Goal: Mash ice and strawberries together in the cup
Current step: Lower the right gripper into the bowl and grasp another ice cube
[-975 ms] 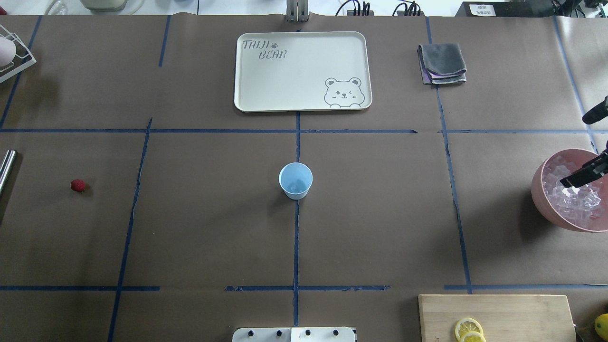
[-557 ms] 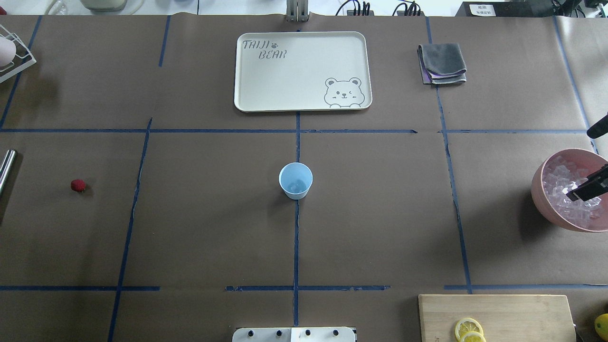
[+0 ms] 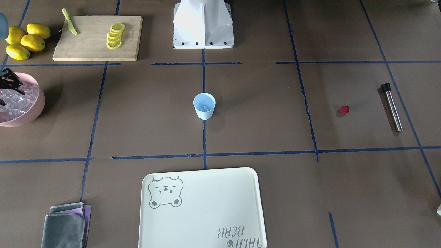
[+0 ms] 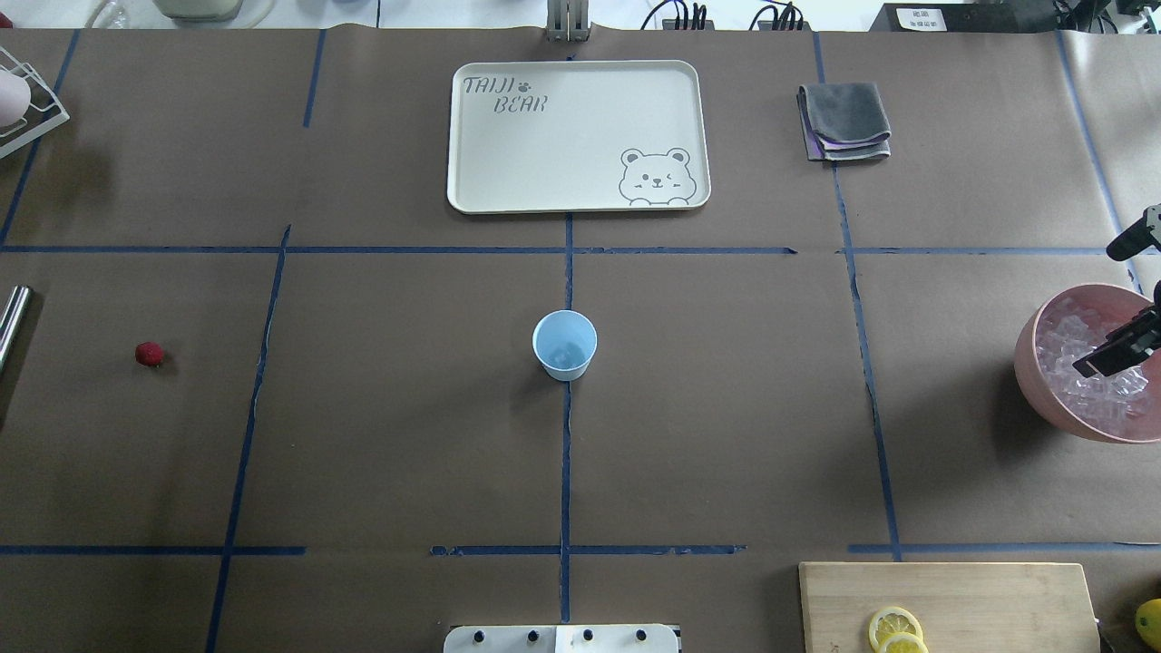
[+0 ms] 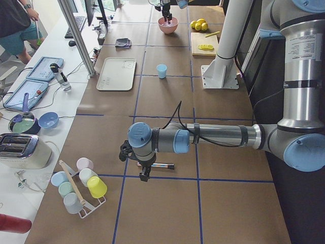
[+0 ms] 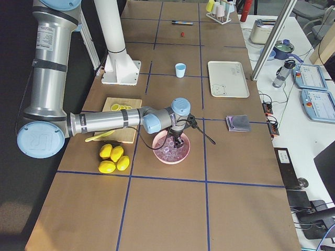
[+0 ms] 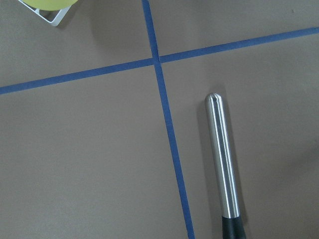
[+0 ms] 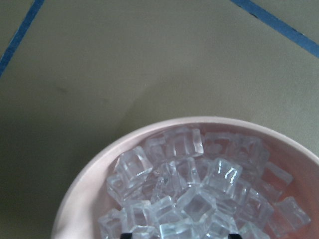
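Observation:
The light-blue cup stands upright at the table's middle, with what looks like a little ice inside. One red strawberry lies alone on the paper far to the left. Ice fills the pink bowl at the right edge. My right gripper hangs over that ice, its two dark tips apart, so open. My left gripper hovers beside a steel rod; it is open.
A cream bear tray and a folded grey cloth lie at the far side. A cutting board carries lemon slices and a knife, with whole lemons beside it. A cup rack stands near the left arm.
The right gripper has lowered slightly over the pink bowl. Cup and strawberry have not moved.

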